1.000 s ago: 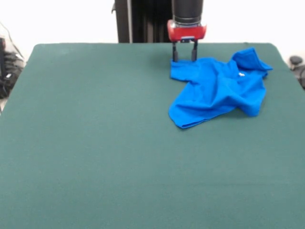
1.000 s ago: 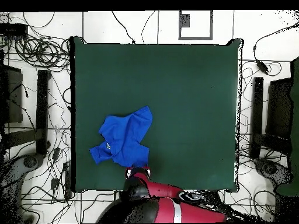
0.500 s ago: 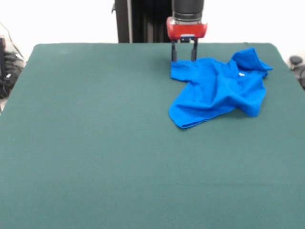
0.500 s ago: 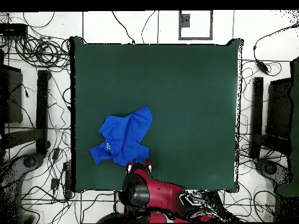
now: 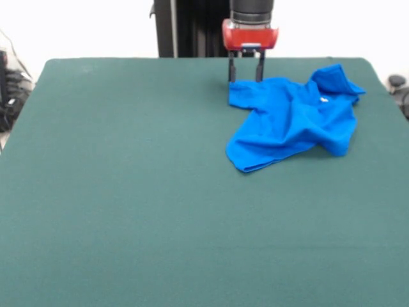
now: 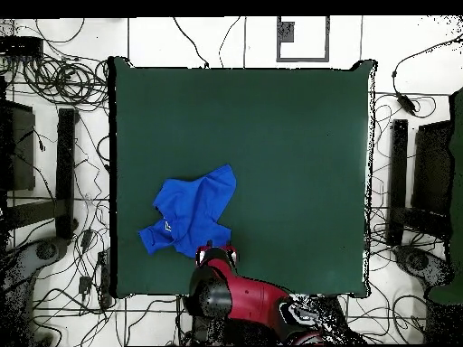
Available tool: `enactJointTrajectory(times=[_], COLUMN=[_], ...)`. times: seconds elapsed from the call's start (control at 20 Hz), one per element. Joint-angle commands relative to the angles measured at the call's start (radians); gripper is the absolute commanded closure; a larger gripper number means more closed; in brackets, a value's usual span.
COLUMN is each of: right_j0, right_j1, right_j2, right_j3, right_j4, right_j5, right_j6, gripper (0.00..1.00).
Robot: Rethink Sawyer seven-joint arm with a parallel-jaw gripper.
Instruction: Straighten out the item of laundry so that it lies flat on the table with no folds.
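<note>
1. Since a second ago the gripper (image 5: 243,75) has risen slightly at the rear corner of the T-shirt (image 5: 293,116); its red housing sits higher in the front view and the finger tips now stand a little above the cloth edge, while the shirt itself has not shifted.
2. Its two dark fingers (image 5: 231,69) hang parallel with a clear gap between them, and nothing is held; they are apart from the fabric, just above its nearest corner.
3. The T-shirt lies crumpled on the green table (image 5: 128,192), in the back part near the robot's edge. In the overhead view the T-shirt (image 6: 190,220) sits just up and left of the gripper (image 6: 217,254), towards the left edge of the table (image 6: 298,163).
4. Relative to the gripper in the front view, the cloth spreads to the right and forward: a folded-over lobe points forward, and a bunched sleeve or collar part stands up at the far right.
5. Judged from this, the shirt is far from flat, and the step in hand looks like choosing the next grasp.
6. To do it well, the fingers should come down on a single layer at an outer hem or corner, not on the thick bunched middle, and close only once the cloth lies between them.
7. The pull should run away from the shirt's body, low over the table, so the fold opens instead of dragging the whole garment along.
</note>
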Motion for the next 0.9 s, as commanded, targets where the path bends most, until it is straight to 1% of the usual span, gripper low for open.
enactJointTrajectory(times=[0.05, 0.25, 0.7, 0.9], right_j0=[0.021, 0.022, 0.044, 0.036], right_j1=[-0.002, 0.004, -0.012, -0.008], right_j2=[0.029, 0.028, 0.02, 0.022], right_j3=[-0.071, -0.073, -0.062, -0.063], right_j4=[0.082, 0.083, 0.109, 0.102], right_j5=[0.096, 0.091, 0.097, 0.092], right_j6=[0.21, 0.21, 0.219, 0.212], gripper=[0.0, 0.0, 0.0, 0.0])
